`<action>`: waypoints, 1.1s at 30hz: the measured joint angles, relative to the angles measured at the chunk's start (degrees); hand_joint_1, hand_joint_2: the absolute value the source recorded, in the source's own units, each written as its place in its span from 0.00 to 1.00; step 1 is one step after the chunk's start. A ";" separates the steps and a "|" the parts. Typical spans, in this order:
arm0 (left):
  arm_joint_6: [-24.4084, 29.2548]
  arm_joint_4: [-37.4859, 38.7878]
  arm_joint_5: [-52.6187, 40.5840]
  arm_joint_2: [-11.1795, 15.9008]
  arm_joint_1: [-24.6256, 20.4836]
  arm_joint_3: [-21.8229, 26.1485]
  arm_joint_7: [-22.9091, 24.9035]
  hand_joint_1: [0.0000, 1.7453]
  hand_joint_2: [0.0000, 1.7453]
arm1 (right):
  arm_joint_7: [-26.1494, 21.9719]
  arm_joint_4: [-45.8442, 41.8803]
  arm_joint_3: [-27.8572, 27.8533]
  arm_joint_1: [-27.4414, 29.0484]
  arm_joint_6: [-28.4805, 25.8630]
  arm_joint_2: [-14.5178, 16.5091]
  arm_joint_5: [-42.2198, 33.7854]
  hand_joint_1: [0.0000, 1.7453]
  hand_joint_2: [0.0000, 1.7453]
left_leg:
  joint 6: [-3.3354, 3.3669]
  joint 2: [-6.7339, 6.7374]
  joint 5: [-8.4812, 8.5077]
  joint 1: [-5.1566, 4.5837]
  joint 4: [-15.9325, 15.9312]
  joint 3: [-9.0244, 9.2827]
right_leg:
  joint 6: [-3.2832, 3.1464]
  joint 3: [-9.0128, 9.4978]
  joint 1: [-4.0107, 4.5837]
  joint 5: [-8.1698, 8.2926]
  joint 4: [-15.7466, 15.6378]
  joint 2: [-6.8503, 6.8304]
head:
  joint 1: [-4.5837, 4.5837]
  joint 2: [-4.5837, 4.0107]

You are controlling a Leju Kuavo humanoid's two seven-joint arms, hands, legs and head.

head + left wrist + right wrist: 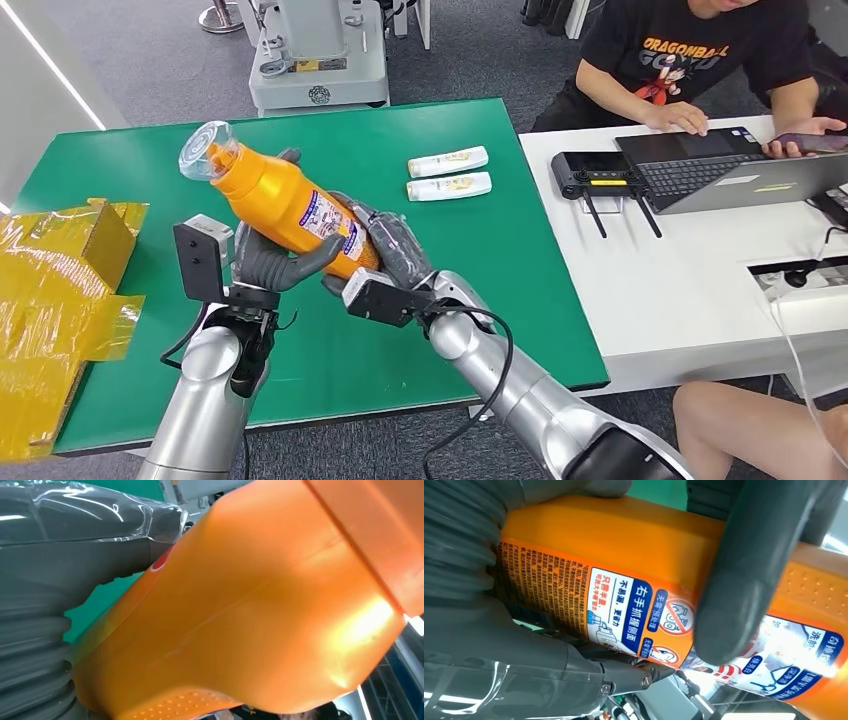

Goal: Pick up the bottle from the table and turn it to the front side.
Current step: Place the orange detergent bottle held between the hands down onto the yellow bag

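bottle (285,205) tilted above table (480,260) | left hand (262,262) grips middle | right hand (395,255) grips base

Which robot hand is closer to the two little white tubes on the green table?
Right. The right hand grips the orange bottle on the side toward the white tubes; the left hand holds it farther away.

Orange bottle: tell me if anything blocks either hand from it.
Nothing visible does. The left hand and right hand both grip the orange bottle directly, holding it tilted above the green table.
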 joint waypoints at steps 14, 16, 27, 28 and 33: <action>1.06 -0.01 0.91 0.84 0.33 0.36 1.03 0.22 1.00 | 0.42 4.99 1.31 0.45 0.66 0.17 -0.15 1.00 1.00 | 0.00 0.01 0.00 0.00 0.00 0.00 | 0.00 -0.01 0.00 0.00 0.00 0.01 | -0.01 0.00; 1.14 -0.01 1.20 0.90 0.51 0.37 1.19 0.69 1.00 | 0.40 5.23 1.31 0.58 0.57 0.15 -0.24 1.00 1.00 | 0.00 0.01 0.00 0.00 0.00 0.00 | 0.00 -0.01 0.00 0.00 0.00 0.01 | 0.00 0.00; 0.83 0.00 4.25 0.89 1.64 0.42 2.57 1.00 1.00 | 0.79 5.42 1.15 1.17 -2.20 -0.85 0.20 1.00 1.00 | 0.00 0.02 0.00 0.00 0.01 0.00 | 0.00 -0.02 0.00 0.00 -0.01 0.01 | 0.01 0.00; 0.86 0.00 4.43 0.88 1.71 0.44 2.61 1.00 1.00 | 0.85 5.27 1.13 1.31 -2.31 -0.94 0.28 1.00 1.00 | 0.00 0.02 0.00 0.00 0.01 0.00 | 0.00 -0.02 0.00 0.00 -0.01 0.01 | 0.01 0.00; 1.34 0.00 4.84 0.87 1.83 0.60 2.68 1.00 1.00 | 1.04 4.32 1.01 2.08 -2.47 -1.14 0.55 1.00 1.00 | 0.00 0.02 0.00 0.01 0.01 0.00 | 0.00 -0.03 0.00 0.00 -0.01 0.02 | 0.00 0.00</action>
